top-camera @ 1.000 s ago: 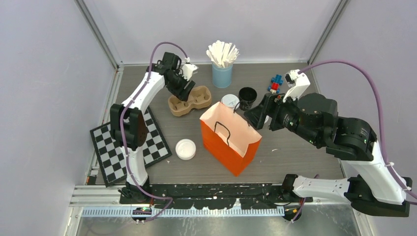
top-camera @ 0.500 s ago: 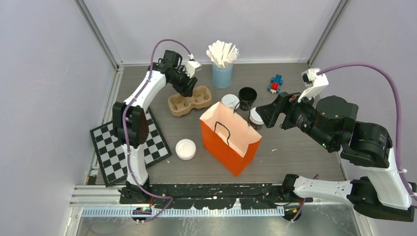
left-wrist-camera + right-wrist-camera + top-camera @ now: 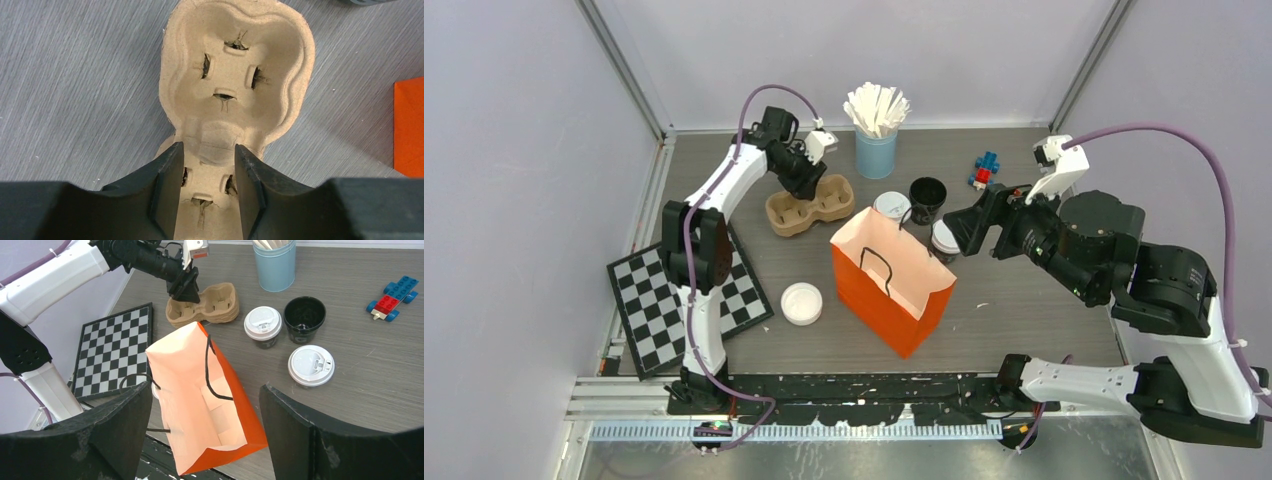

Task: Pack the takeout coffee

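Cardboard carrier (image 3: 235, 85) has its middle ridge between the narrowly parted fingers of the left claw (image 3: 207, 190). Right claw (image 3: 205, 390) is wide apart, empty, above the bag (image 3: 200, 440). Cups (image 3: 311, 365) stand on the worktop (image 3: 380, 390), at the bag's far right.

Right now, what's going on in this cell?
The left end effector is down on the cardboard cup carrier, fingers straddling its middle ridge; whether it grips is unclear. The right end effector hangs open and empty above the orange bag. Nothing is packed: two lidded coffee cups and one unlidded cup stand on the table beyond the bag, with a loose lid nearby.
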`<state>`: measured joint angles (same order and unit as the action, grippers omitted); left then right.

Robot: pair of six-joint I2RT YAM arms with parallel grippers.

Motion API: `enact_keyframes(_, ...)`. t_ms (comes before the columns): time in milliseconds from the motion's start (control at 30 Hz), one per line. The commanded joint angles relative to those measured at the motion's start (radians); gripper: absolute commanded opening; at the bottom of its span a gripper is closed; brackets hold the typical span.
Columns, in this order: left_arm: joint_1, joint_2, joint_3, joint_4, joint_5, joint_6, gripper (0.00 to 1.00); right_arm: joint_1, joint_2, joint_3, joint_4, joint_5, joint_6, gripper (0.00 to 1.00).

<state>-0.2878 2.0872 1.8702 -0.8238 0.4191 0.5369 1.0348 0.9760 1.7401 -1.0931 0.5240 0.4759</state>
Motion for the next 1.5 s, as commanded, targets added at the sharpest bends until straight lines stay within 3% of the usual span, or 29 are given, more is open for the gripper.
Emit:
enact_keyframes(0, -0.001, -0.01, 0.043, -0.016, 0.038, 0.041, 0.43, 0.003, 0.008, 0.03, 0.007, 0.034, 0.004, 0.82)
enact_keyframes(1467, -0.022, 0.03, -0.021, -0.03, 0.022, 0.104, 0.47, 0.003, -0.001, 0.014, 0.012, 0.076, 0.018, 0.82)
